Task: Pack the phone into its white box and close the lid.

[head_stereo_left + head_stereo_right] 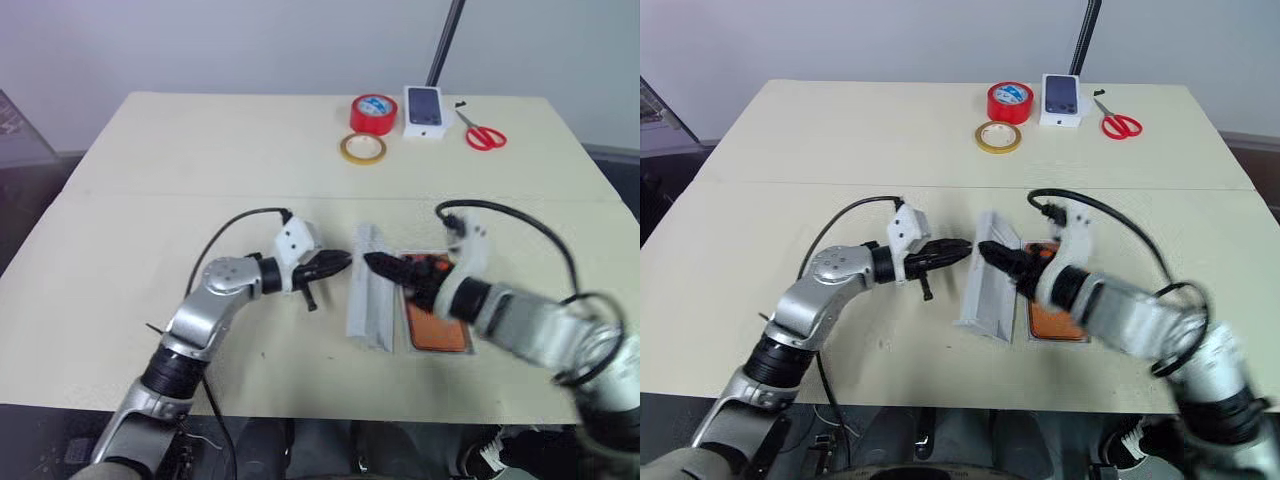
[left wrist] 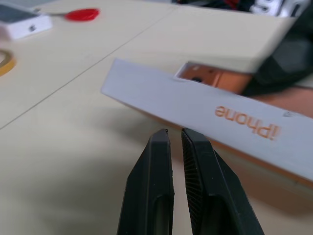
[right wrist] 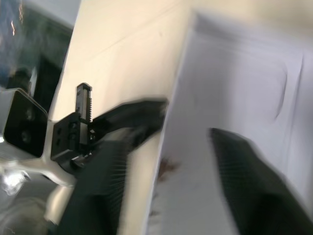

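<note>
Where jaws meet, white box [image 1: 368,292].

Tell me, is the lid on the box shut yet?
No. The lid stands tipped up on its edge, and the phone beside it shows uncovered.

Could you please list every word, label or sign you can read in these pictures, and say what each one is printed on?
"iPhone", in orange letters, upside down in the left wrist view: on the side wall of the white lid.
Small white box at the far edge of the table: a dark phone picture on top, no words readable.
Red tape roll: a blue mark on its top, too small to read.
</note>
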